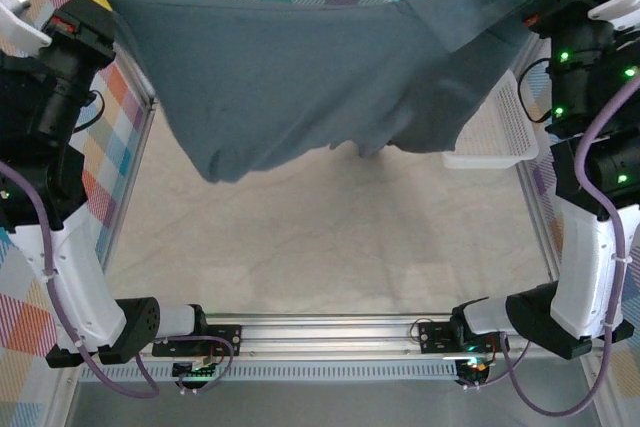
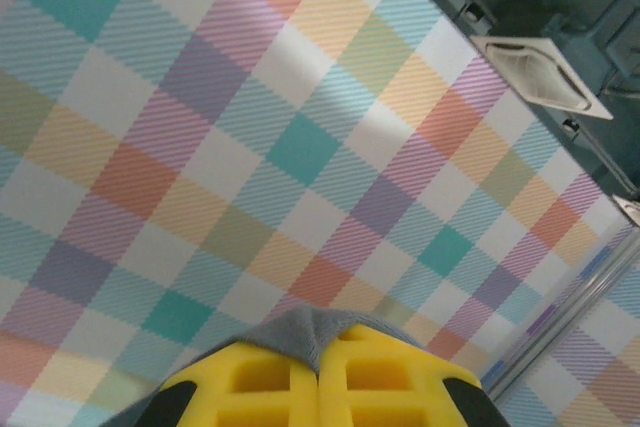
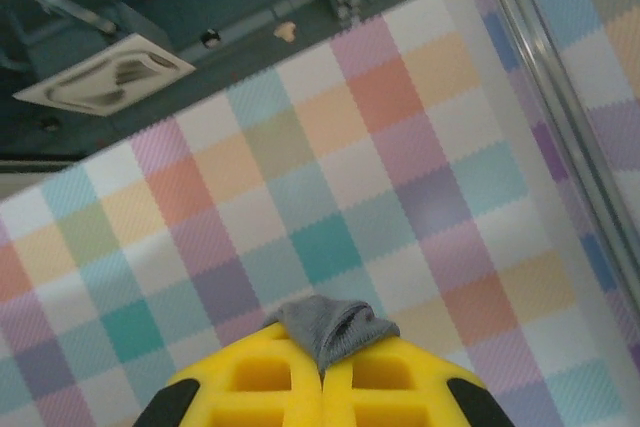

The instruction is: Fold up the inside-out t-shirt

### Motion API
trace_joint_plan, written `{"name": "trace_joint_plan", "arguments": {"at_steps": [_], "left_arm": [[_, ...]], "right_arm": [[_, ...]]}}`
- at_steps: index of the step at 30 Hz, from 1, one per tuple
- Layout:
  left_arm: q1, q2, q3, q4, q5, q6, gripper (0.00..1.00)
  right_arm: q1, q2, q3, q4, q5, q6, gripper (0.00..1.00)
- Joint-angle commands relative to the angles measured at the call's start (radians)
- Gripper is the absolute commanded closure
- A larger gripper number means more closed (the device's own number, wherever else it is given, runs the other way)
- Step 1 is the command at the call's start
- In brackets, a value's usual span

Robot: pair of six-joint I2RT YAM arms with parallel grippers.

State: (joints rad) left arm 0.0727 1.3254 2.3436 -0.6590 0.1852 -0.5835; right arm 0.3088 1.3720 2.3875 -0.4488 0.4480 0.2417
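The left end effector [image 2: 320, 352] has its yellow fingers pressed together on a small tuft of the inside-out t-shirt [image 1: 300, 67]. The right end effector [image 3: 322, 357] is clamped the same way on another bunched edge. The grey shirt hangs stretched between the two raised arms, sagging above the pale counter [image 1: 330, 237]. Its right part drapes in front of the white mesh basket [image 1: 500, 132].
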Motion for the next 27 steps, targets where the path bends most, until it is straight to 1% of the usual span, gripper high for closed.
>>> {"name": "trace_joint_plan", "arguments": {"at_steps": [1, 6, 9, 11, 14, 18, 21, 23, 27], "left_arm": [[0.005, -0.050, 0.048, 0.038, -0.064, 0.055, 1.00], [0.006, -0.071, 0.110, 0.029, -0.082, 0.080, 1.00], [0.005, -0.071, 0.112, 0.027, -0.093, 0.085, 1.00], [0.005, -0.066, 0.082, 0.025, -0.111, 0.089, 1.00], [0.005, -0.046, -0.022, 0.054, -0.114, 0.080, 1.00], [0.005, 0.055, -0.127, 0.093, -0.061, 0.072, 1.00], [0.006, 0.144, -0.209, 0.097, -0.082, 0.080, 1.00], [0.005, 0.204, -0.286, 0.101, -0.118, 0.081, 1.00], [0.006, 0.365, -0.402, 0.168, -0.128, 0.086, 1.00]], "right_arm": [[-0.001, -0.040, 0.071, 0.090, -0.047, -0.016, 1.00], [-0.001, -0.084, 0.072, 0.132, -0.101, -0.010, 1.00], [-0.001, -0.095, 0.073, 0.145, -0.127, -0.005, 1.00], [-0.002, -0.086, 0.071, 0.150, -0.120, -0.024, 1.00], [-0.001, -0.039, 0.065, 0.150, -0.084, -0.093, 1.00], [0.000, 0.053, -0.012, 0.189, -0.021, -0.228, 1.00], [-0.001, 0.149, -0.065, 0.207, -0.012, -0.303, 1.00], [-0.003, 0.238, -0.064, 0.190, -0.012, -0.329, 1.00], [-0.007, 0.427, -0.056, 0.185, 0.014, -0.323, 1.00]]}}
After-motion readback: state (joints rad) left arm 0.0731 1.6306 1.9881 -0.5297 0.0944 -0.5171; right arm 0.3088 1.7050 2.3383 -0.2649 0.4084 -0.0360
